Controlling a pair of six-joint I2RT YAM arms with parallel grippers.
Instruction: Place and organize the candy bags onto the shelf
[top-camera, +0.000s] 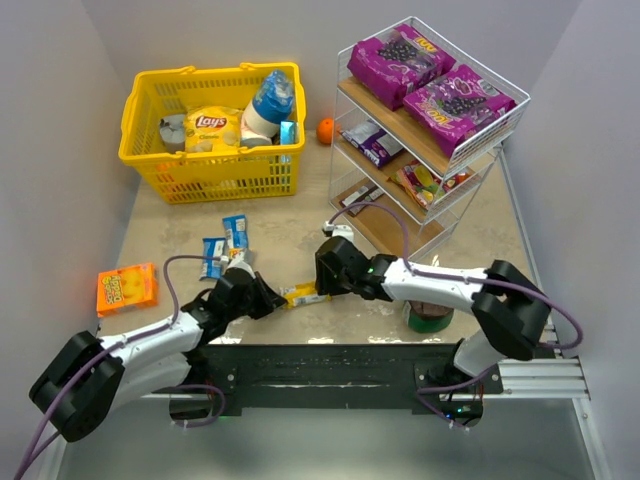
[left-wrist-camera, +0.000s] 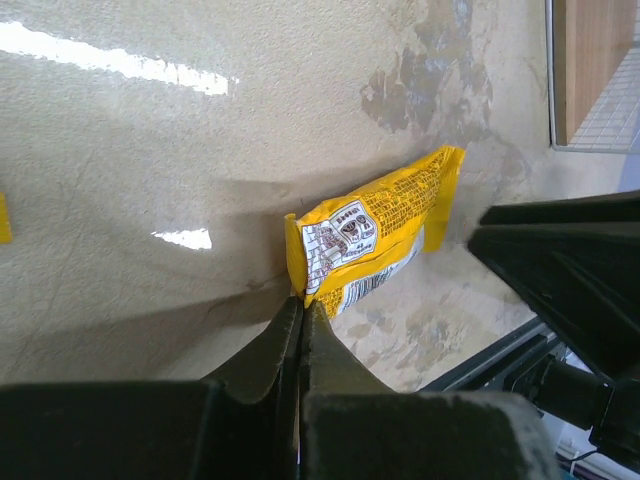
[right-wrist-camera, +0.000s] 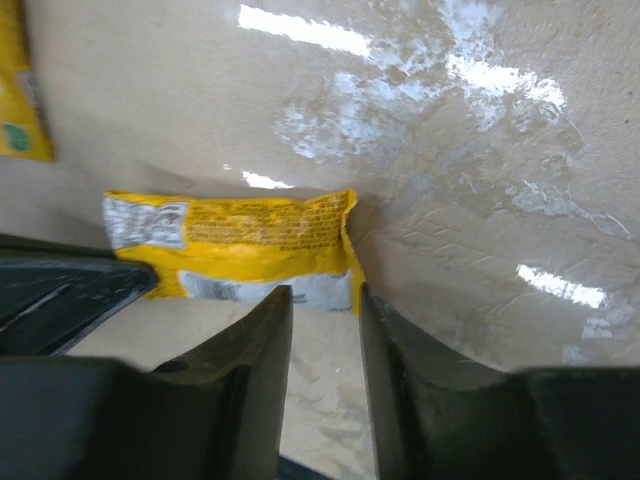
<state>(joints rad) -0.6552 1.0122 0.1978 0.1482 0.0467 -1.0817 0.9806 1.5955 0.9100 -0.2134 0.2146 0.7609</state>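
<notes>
A small yellow candy bag (top-camera: 300, 294) hangs just above the table between my two grippers. My left gripper (top-camera: 278, 300) is shut on the bag's near seam; in the left wrist view the closed fingertips (left-wrist-camera: 303, 305) pinch the edge of the yellow bag (left-wrist-camera: 375, 230). My right gripper (top-camera: 322, 285) is open. In its wrist view the jaws (right-wrist-camera: 322, 292) stand apart at the other end of the bag (right-wrist-camera: 240, 240) without gripping it. The shelf (top-camera: 520, 105) at the back right holds two purple bags (top-camera: 400, 60) (top-camera: 458, 105) on top and smaller packets (top-camera: 372, 142) (top-camera: 430, 182) lower down.
Two blue packets (top-camera: 235, 232) (top-camera: 213, 255) lie on the table behind my left gripper. A yellow basket (top-camera: 150, 170) with a Lay's bag (top-camera: 212, 127) stands at the back left. An orange box (top-camera: 127, 288) lies at the left, a green roll (top-camera: 430, 318) by the right arm.
</notes>
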